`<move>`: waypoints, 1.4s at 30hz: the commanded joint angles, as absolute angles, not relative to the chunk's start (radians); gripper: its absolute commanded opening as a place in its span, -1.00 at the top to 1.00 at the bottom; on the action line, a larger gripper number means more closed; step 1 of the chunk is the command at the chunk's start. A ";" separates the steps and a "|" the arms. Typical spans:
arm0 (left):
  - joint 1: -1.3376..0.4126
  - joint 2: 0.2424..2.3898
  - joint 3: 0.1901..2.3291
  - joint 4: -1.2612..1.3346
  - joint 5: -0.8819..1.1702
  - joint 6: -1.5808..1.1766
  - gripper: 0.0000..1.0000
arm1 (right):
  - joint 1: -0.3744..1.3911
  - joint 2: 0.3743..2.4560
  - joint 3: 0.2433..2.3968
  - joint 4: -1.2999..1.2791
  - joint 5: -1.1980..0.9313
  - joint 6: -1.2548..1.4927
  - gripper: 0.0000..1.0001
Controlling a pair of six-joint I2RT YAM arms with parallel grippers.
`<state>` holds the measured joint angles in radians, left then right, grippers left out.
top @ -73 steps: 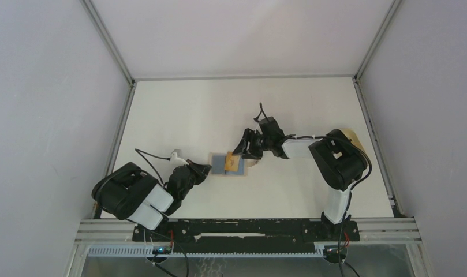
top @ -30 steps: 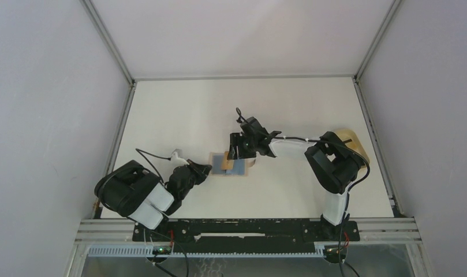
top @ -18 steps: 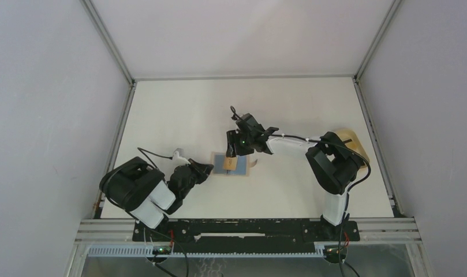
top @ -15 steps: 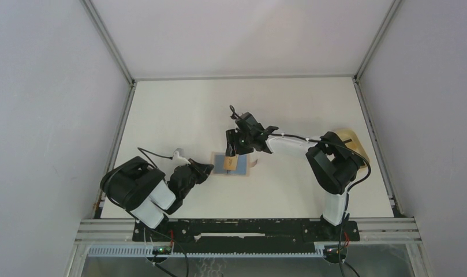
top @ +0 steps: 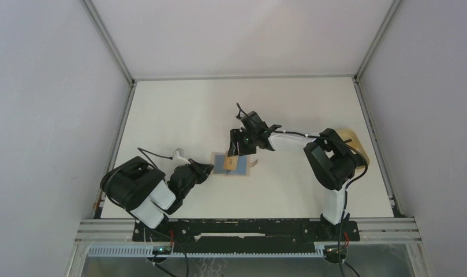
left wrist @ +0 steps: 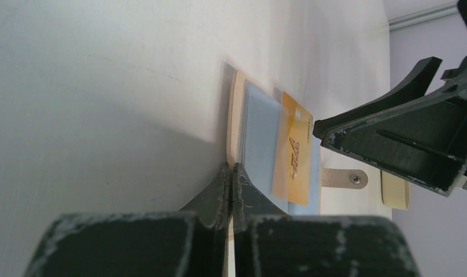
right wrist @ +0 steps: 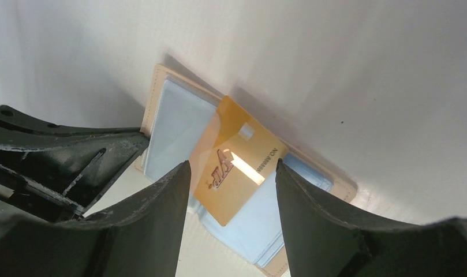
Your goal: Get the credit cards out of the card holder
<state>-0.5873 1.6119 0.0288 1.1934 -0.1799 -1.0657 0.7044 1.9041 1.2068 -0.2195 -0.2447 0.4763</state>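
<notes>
— Looking down from overhead, where does the card holder sit?

— The tan card holder (left wrist: 234, 109) lies opened flat on the white table (top: 179, 115), near the middle and between the two arms. Its snap tab (left wrist: 339, 178) sticks out sideways from the right edge.

— What is inside it?

— A gold card (right wrist: 242, 156) with shiny lettering lies slanted across the open face. One corner pokes past the holder's edge. Under it is a light blue layer (right wrist: 173, 121). I cannot tell whether that is a card or a pocket lining.

— What is the left gripper doing?

— The left gripper (left wrist: 231, 173) is low at the holder's left edge, its jaws pressed together with no gap. The tips meet right at the tan rim. I cannot tell whether any of the rim is pinched between them.

— And the right gripper?

— The right gripper (right wrist: 232, 166) hangs over the holder, pointing down. Its two fingers (right wrist: 156, 225) stand apart, and the gold card shows in the gap between them. Nothing is clamped.

— Anything else on the table?

— A tan tray (top: 353, 138) sits at the right side, mostly hidden behind the right arm.
</notes>
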 commanded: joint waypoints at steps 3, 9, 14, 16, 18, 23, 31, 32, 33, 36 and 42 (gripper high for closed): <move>-0.592 1.633 0.020 1.158 -0.175 -1.054 1.00 | 0.663 1.933 1.178 -0.106 -0.404 0.547 -0.29; -0.592 1.635 0.019 1.162 -0.174 -1.054 1.00 | 0.658 1.934 1.142 -0.073 -0.426 0.580 -0.29; -0.591 1.639 0.016 1.171 -0.175 -1.056 1.00 | 0.659 1.950 1.126 -0.020 -0.483 0.636 -0.29; -0.592 1.638 0.014 1.172 -0.176 -1.057 1.00 | 0.663 1.954 1.119 0.006 -0.506 0.656 -0.29; -0.592 1.637 0.011 1.174 -0.176 -1.056 1.00 | 0.666 1.959 1.111 0.052 -0.537 0.684 -0.29; -0.592 1.638 0.006 1.180 -0.177 -1.056 1.00 | 0.667 1.960 1.074 0.140 -0.577 0.744 -0.24; -0.591 1.647 0.006 1.189 -0.175 -1.058 1.00 | 0.666 1.945 1.024 0.245 -0.571 0.813 -0.07; -0.591 1.647 0.006 1.190 -0.175 -1.058 1.00 | 0.666 1.943 1.017 0.256 -0.564 0.822 -0.04; -0.592 1.645 0.007 1.190 -0.175 -1.056 1.00 | 0.666 1.939 1.011 0.267 -0.556 0.830 0.00; -0.592 1.648 0.009 1.189 -0.173 -1.056 1.00 | 0.666 1.926 0.994 0.297 -0.524 0.850 0.05; -0.592 1.653 0.013 1.189 -0.169 -1.055 1.00 | 0.662 1.922 0.963 0.386 -0.481 0.897 0.19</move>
<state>-0.5869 1.6314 0.0254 1.2213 -0.1890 -1.0660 0.6540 1.9469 0.9726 0.2478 -0.5076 0.8425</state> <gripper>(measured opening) 0.009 0.424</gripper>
